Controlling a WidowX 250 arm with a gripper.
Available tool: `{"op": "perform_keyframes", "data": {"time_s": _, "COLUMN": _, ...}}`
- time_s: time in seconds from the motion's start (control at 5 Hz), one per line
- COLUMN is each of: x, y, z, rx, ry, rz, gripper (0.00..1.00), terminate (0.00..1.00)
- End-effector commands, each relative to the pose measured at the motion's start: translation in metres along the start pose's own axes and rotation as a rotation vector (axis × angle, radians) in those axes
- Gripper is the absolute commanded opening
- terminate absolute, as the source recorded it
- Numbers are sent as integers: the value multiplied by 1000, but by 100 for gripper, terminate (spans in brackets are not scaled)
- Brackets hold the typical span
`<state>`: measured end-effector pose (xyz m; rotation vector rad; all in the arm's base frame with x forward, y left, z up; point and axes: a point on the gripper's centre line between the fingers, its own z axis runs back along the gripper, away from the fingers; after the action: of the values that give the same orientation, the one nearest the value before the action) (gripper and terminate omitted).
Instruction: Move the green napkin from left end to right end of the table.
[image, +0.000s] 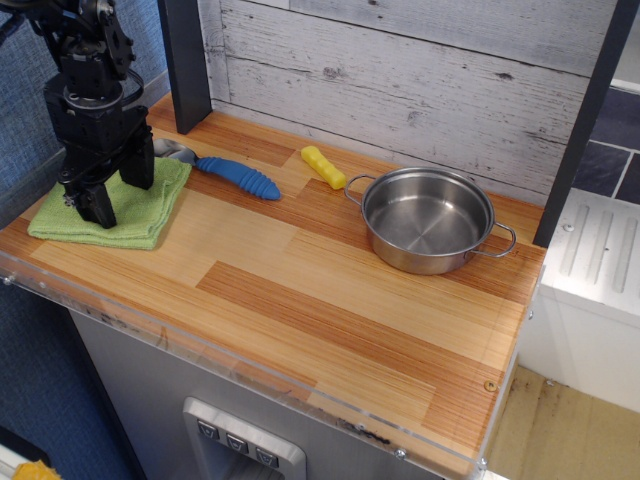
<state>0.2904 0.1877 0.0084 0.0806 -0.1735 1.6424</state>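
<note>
Over green napkin (140, 215), upright gripper (115, 195)

I have the arm over the left end of the table (330, 300), near its front left corner, coming down almost vertically from the top left of the view. The black wrist block sits directly above the gripper (117, 194), which points straight down. Its two dark fingers (96, 205) are spread apart, one nearer the front edge and one nearer the back, both low at surface level.
</note>
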Motion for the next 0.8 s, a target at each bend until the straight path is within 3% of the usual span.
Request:
{"op": "perform_keyframes", "data": {"time_s": 0.0, "x": -31, "y": 3, "z": 19, "rx": -34, "ry": -17, "rz": -16, "gripper": 100, "terminate": 0}}
{"op": "perform_keyframes", "data": {"time_s": 0.6, "x": -131, "y": 7, "z": 34, "rx": -30, "ry": -18, "rz": -132, "gripper": 100, "terminate": 0}}
